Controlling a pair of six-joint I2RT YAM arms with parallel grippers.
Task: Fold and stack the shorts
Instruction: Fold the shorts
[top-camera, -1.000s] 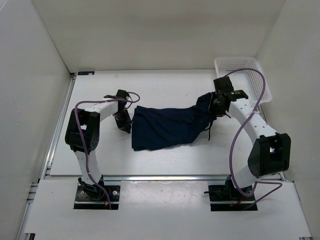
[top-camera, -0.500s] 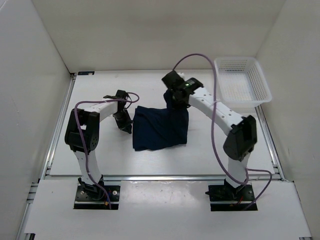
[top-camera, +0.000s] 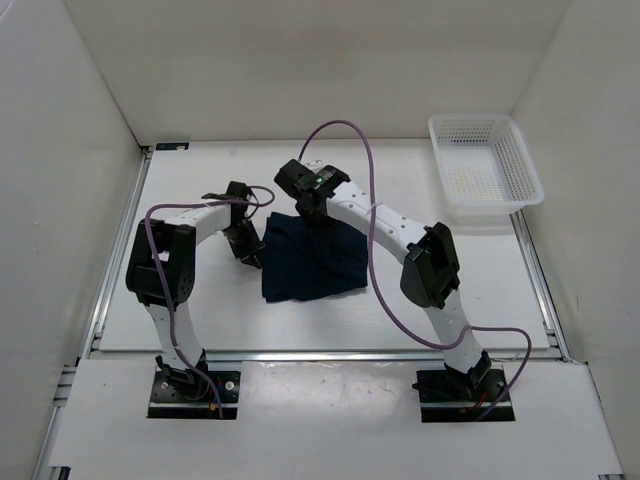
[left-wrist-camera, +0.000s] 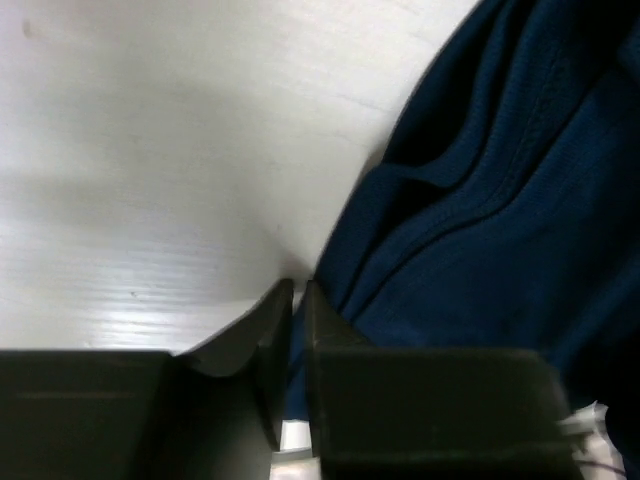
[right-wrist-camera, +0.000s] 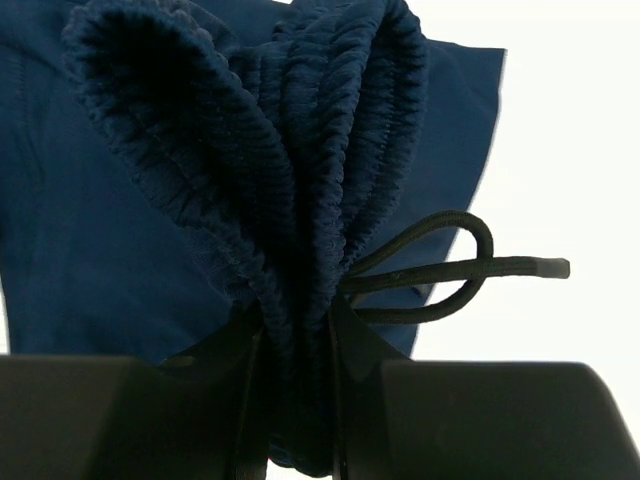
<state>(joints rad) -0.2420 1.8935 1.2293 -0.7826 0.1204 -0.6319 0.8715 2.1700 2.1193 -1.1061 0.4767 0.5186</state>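
Clearly the right gripper (right-wrist-camera: 295, 330) is clamped on the dark navy blue soft fabric shorts (right-wrist-camera: 300, 150): its two black fingers squeeze the gathered, ribbed waistband, which bunches up in thick folds ahead of the fingertips. A black drawstring cord (right-wrist-camera: 450, 270) loops out of the pinch to that gripper's right, hanging free of the cloth. Beyond the bunched waistband, a flat layer of the same fabric spreads beneath and to the left.

From above, the right gripper (top-camera: 308, 208) sits over the far edge of the shorts (top-camera: 320, 265), which lie as a compact, roughly square folded shape on the white table (top-camera: 200, 300), between the two tools. The left gripper (top-camera: 247, 245) is right at the garment's left edge.

Its wrist camera shows the left gripper (left-wrist-camera: 298, 295) with its fingers drawn together, only a thin slit between them (whether any cloth is caught there, I cannot tell). Folded navy fabric (left-wrist-camera: 500, 250) lies just beside its right finger, bare table off its left.

A white plastic mesh basket (top-camera: 470, 119) stands well apart, far right of both tools.
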